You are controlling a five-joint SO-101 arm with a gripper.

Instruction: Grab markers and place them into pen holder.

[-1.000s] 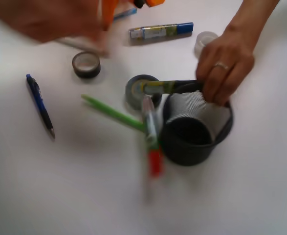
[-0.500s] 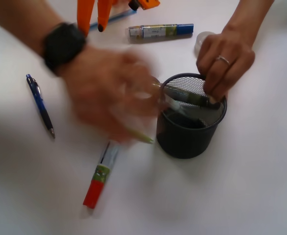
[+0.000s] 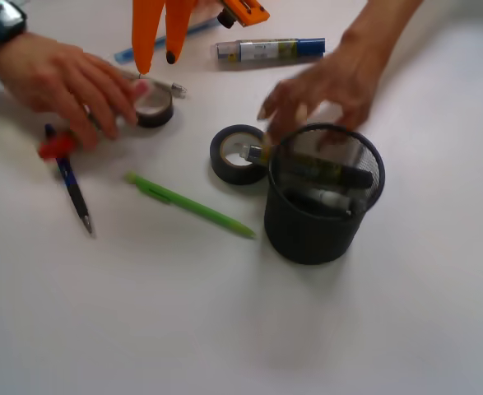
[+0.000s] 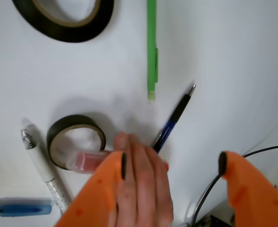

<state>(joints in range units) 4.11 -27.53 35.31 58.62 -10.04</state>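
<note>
The gripper hangs wide open and empty at the far edge, the blue-capped marker lying crosswise just to its right.

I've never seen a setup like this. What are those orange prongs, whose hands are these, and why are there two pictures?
The orange prongs are the robot's gripper, the part it grasps with. It stands open and holds nothing. One picture looks at the white table from the front; the other comes from a camera on the robot's wrist, looking down past the gripper.

The hands are a person's. One hand rests on the table by a small tape roll, with something red beside it; the other, blurred, is above the black mesh pen holder.

A black-capped marker lies across the holder's mouth. A blue-capped marker lies at the table's far edge. Also there: a larger tape roll, a green pencil and a blue pen.
</note>
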